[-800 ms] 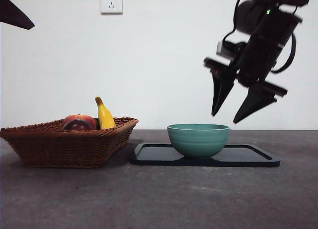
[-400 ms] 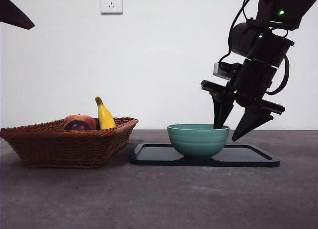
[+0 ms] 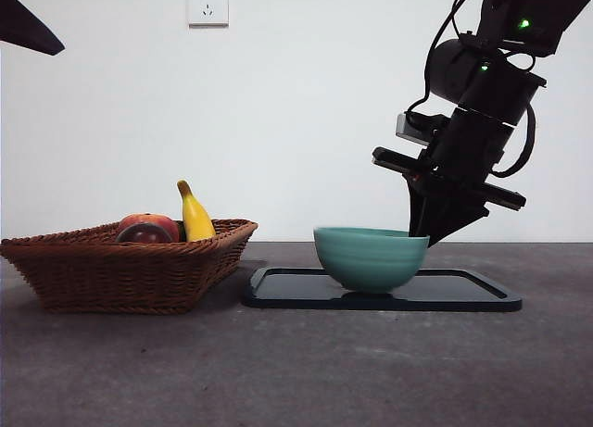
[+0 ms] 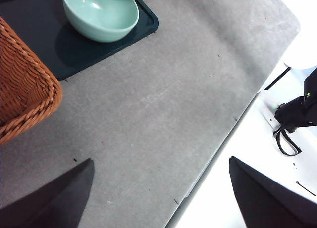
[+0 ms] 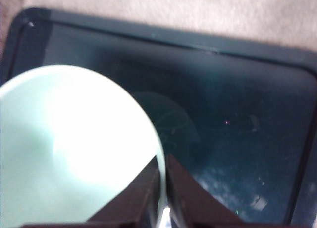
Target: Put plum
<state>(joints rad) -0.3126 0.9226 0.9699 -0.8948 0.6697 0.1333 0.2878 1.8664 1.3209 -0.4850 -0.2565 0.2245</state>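
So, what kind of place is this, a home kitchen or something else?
Probably a lab or test room, not a home kitchen. A bare grey table stands against a plain white wall with one power socket, and the right gripper pinches the rim of a green bowl on a dark tray.

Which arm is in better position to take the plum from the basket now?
Probably left: right gripper is shut on the bowl rim, while the open left gripper waits beside the basket holding the plum.
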